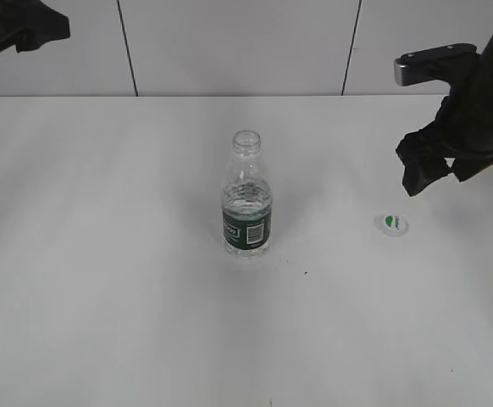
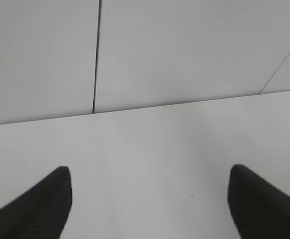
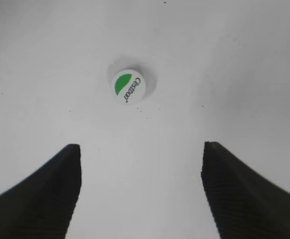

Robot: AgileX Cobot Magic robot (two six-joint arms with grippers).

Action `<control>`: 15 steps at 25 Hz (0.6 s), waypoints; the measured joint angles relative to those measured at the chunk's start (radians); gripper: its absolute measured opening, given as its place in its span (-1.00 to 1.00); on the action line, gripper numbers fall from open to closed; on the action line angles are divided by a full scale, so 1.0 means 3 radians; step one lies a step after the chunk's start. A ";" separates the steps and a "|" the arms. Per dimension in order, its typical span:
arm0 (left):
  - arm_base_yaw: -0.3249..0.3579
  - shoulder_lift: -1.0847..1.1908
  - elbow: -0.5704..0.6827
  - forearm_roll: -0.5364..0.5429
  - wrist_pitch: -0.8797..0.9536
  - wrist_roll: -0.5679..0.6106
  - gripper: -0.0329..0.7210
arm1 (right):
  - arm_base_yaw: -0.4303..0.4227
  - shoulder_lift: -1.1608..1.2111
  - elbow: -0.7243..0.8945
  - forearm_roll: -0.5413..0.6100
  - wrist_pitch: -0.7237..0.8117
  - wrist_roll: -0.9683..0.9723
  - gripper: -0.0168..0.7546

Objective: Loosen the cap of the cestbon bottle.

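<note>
Cap (image 3: 128,87) already off, lying on counter (image 1: 102,297) beneath wide-spread empty right hand (image 3: 140,191); uncapped Cestbon bottle (image 1: 246,208) could be tipped and spilled if bumped

A plain white table (image 1: 102,297) fills the lower view, smooth, with a few tiny dark specks scattered on it. Behind it stands a pale wall (image 1: 229,42), split into panels by thin dark vertical seams.
</note>
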State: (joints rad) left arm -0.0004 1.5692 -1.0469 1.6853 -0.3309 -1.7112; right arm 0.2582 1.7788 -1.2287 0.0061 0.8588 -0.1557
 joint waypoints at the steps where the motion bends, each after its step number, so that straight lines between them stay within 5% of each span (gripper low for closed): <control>1: 0.0000 0.0000 0.0000 0.0003 -0.0016 -0.0008 0.62 | 0.0000 0.0000 0.0000 -0.0020 0.0000 0.0051 0.52; 15: 0.0001 0.0000 0.0000 -0.0009 -0.0130 -0.0023 0.60 | -0.0604 0.0000 0.0000 -0.0208 0.0074 0.0341 0.58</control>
State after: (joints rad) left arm 0.0000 1.5692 -1.0469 1.6828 -0.3699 -1.7182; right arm 0.0771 1.7788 -1.2287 -0.0564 0.8809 -0.0533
